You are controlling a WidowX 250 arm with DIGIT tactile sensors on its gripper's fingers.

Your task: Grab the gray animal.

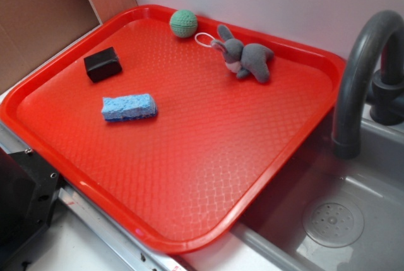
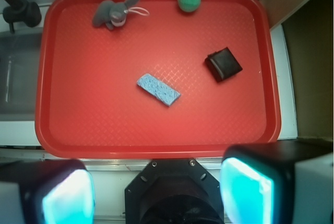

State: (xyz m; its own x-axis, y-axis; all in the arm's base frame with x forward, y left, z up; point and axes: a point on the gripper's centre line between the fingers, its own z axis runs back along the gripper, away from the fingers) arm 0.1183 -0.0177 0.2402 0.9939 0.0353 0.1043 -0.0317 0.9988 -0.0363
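Knitted gray animal (image 1: 247, 57), dimpled red tray (image 1: 189, 176)

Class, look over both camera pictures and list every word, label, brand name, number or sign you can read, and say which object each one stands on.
None: neither view shows any readable text.
The red tray, blue sponge, black block, green ball, gray bunny and faucet all look plain.
The pincer pads glow cyan and carry no markings.
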